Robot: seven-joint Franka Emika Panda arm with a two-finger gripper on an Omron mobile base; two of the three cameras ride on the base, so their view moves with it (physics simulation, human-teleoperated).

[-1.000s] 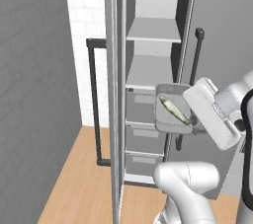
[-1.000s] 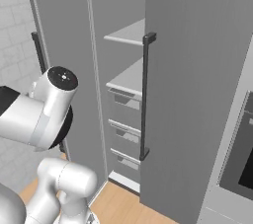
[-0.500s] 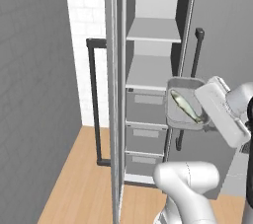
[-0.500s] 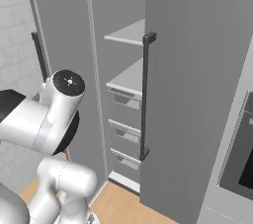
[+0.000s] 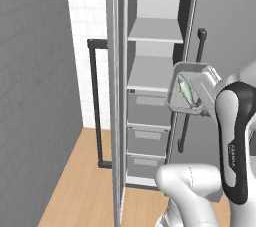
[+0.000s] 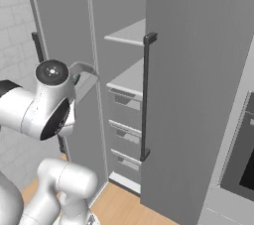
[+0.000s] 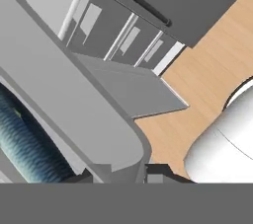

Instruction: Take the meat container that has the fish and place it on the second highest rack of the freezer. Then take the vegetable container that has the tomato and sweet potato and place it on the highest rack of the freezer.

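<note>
Claw (image 7: 116, 176) pinched tight on the rim of the gray tray (image 5: 182, 102), fish (image 5: 185, 91) inside, held up just outside the open freezer (image 5: 155, 81). Best to tip it flat, go slow, and slide onto the lower white shelf (image 5: 149, 75).

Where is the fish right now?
In the left base view the fish lies in a grey tray held up on the right, tilted, in front of the open freezer, level with its lower white shelf.
</note>
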